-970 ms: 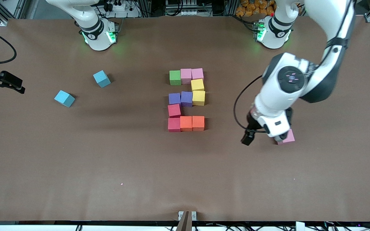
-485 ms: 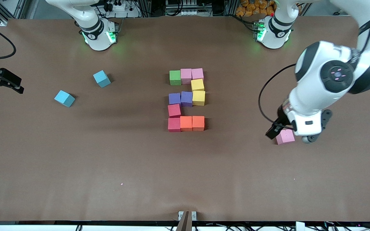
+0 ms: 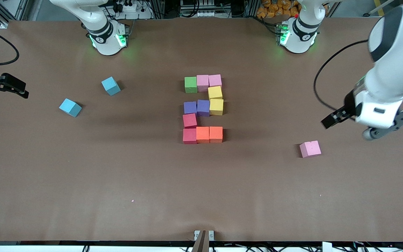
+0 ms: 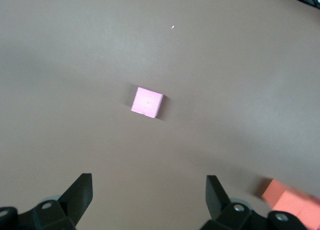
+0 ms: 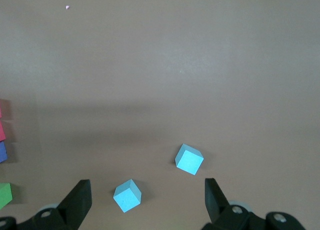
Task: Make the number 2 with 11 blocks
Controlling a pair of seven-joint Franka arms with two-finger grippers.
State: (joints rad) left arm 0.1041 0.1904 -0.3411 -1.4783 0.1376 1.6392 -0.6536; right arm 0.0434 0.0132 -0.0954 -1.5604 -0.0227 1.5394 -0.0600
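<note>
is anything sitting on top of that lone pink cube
No. The lone pink cube has a bare top and sits alone on the table; its underside is hidden.

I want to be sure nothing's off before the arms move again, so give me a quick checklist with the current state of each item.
1. Number 2 complete, eleven blocks touching: ok.
2. Left gripper open, holding nothing: ok.
3. Right gripper open and waiting at the table edge by the right arm's end: ok.
4. Spare pink block lying apart from the digit, toward the left arm's end: ok.
5. Two light-blue blocks apart from the digit: ok.
</note>
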